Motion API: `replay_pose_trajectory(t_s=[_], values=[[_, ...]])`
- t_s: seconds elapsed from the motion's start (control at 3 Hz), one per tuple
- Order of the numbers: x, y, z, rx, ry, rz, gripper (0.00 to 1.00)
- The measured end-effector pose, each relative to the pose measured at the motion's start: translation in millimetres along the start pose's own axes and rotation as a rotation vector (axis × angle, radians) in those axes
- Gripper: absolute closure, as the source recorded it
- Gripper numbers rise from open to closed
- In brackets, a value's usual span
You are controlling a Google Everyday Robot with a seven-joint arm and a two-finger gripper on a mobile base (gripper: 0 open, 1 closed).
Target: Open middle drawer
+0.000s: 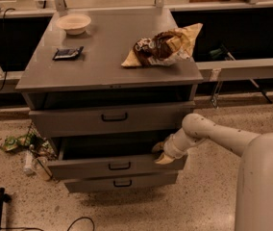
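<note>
The middle drawer (83, 167), smooth grey metal with a black loop handle, is sitting partly out at 6 o'clock of the table (103, 64). The tool (161, 153) is resting at its 3 o'clock end, grip unclear.

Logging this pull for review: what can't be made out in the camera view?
- Inside the middle drawer, camera view: dark, shadowed by the top drawer.
- The gripper at that drawer's right end: contact hidden by its own wrist.
- The dark packet: label too small.
- The robot body: cut off by right and bottom edges.
</note>
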State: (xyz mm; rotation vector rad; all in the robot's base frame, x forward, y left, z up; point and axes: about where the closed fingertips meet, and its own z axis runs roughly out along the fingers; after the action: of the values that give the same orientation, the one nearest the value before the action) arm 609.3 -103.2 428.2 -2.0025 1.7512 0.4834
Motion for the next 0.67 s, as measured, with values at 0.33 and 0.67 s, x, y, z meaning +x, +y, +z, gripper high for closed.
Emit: replay_pose_trajectory(t_s=[0.33,0.67], values=[[-6,27,-5,-0.06,-0.014,0.045,0.59],[-8,38,-8,-0.083,-0.019,0.062,0.56]])
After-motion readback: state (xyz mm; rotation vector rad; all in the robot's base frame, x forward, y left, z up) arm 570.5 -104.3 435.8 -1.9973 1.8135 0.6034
